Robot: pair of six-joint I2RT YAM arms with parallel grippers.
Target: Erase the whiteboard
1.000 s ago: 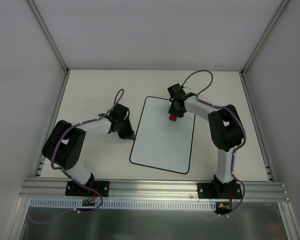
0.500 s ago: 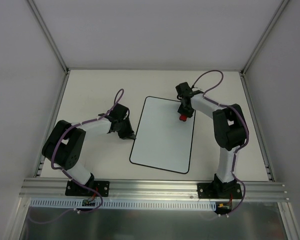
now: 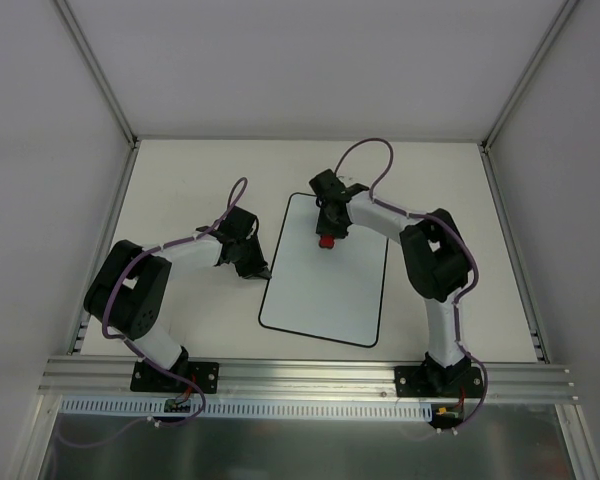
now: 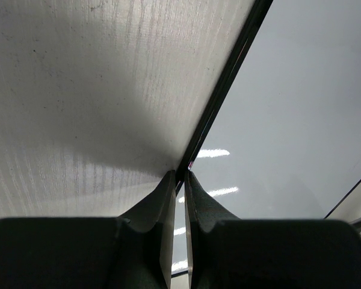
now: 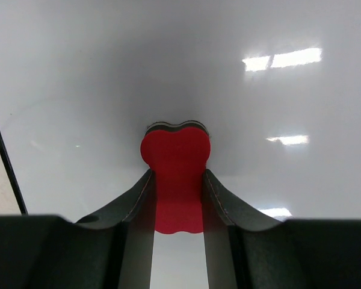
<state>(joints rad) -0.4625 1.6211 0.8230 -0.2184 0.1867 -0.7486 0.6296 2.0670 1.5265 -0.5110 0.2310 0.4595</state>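
Closest to my bases, my left pincer (image 4: pixel 180 176) has its jaws drawn to a thin slit with nothing visible between them. Its tips are planted at the black border on the left long edge of the whiteboard (image 3: pixel 325 300), right where the board meets the table (image 4: pixel 78 90). I judge this is my anchor. If those tips creep off the border onto the table, the board can skate or turn under the rubbing. The whiteboard lies flat mid-table between my arms, slightly skewed. Farther out, over its far left part, my right pincer (image 5: pixel 177 174) clamps the red eraser (image 5: pixel 175 153), which seems to rest on the glossy surface. The block is squeezed hard enough that its front bulges into two lobes. A soft block pinched that way could twist or pop free on a sideways stroke. Bearing down too hard could drag the board against my anchor, and too light a touch would only skim. The left border shows close by in my right wrist view, so an overlong sweep could catch the rim or run onto the table. I see no marks anywhere and glare streaks the surface, so I could miss faint writing.
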